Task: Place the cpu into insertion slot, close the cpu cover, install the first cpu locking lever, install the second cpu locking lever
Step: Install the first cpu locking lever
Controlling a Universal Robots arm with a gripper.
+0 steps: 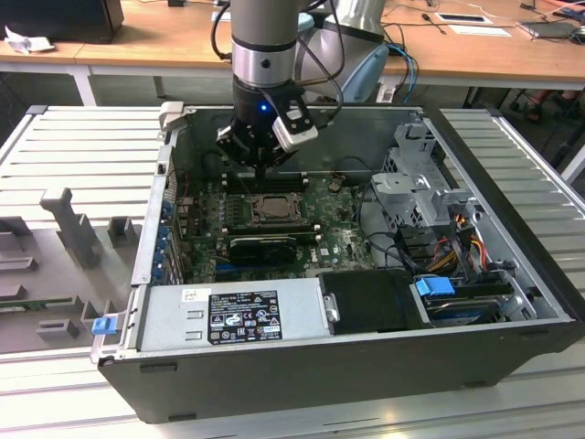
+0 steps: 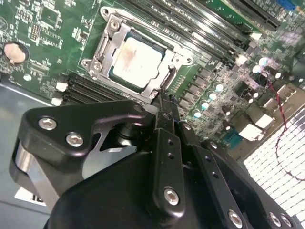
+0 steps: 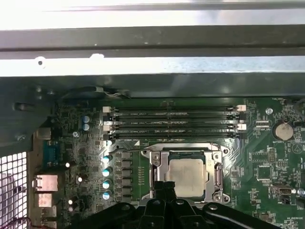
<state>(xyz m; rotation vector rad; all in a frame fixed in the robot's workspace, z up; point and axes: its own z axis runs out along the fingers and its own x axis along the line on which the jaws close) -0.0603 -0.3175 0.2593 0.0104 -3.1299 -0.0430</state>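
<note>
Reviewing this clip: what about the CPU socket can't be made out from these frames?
1. The insertion slot: its near edge is covered by the gripper in both wrist views, so what is latched there is unreadable.
2. The cpu cover: too small in the exterior view to tell whether it lies fully flat.

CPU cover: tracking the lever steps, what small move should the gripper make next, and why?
Probably move slightly left in the exterior view, toward a locking lever: the silver-grey square cpu is seated, the thin silver frame cover lies flat, and the shut black gripper hovers at its edge.
</note>
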